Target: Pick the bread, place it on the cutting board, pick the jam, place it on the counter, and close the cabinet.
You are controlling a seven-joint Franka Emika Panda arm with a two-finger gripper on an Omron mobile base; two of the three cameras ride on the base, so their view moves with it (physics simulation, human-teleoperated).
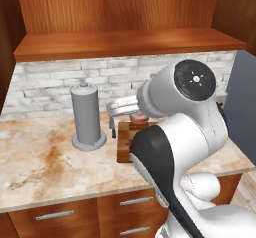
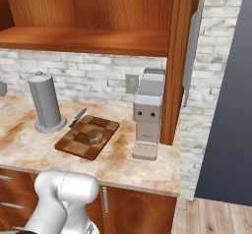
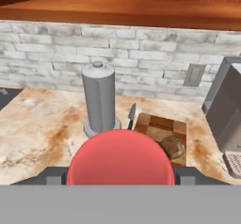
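Note:
In the hand view the jam [image 3: 120, 159] shows as a wide red lid between my two dark fingertips, with my gripper [image 3: 120, 175] shut on it above the counter [image 3: 37, 133]. From the left base view the gripper [image 1: 125, 109] holds the reddish jam [image 1: 139, 117] just over the far end of the cutting board [image 1: 124, 144]. The bread [image 2: 94, 136] lies on the checkered cutting board [image 2: 74, 142], and in the hand view the bread [image 3: 172, 148] sits ahead and right of the jar. The cabinet [image 2: 179, 56] stands open, with its shelf [image 2: 88, 39] bare.
A grey paper towel holder [image 1: 87, 119] stands left of the board. A dark knife [image 2: 78, 117] lies between the two. A grey coffee machine [image 2: 147, 115] stands to the right under the open cabinet door. Drawers [image 1: 55, 214] run below the counter's front edge.

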